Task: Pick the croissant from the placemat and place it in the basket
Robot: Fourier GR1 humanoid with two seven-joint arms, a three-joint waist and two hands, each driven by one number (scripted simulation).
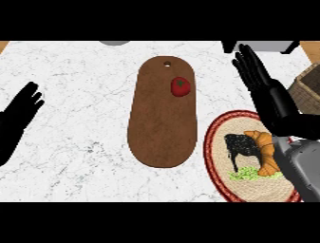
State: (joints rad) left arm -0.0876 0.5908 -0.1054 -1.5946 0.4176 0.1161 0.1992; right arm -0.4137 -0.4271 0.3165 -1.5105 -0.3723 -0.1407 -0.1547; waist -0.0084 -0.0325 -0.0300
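Note:
An orange-brown croissant [264, 152] lies on a round woven placemat [222, 137] with a red rim, at the counter's lower right. My right hand [271, 97] is above and just beyond it, open, fingers straight and pointing away, with the grey forearm covering the placemat's right side. A brown wicker basket [316, 88] sits at the right edge, partly cut off by the view. My left hand [12, 121] rests open at the left edge, fingers up, holding nothing.
A long brown cutting board [159, 123] lies in the middle of the white marble counter, with a red tomato [181, 86] on its far right part. The placemat bears black and green items lying on it [240, 147]. Grey objects show at the far edge.

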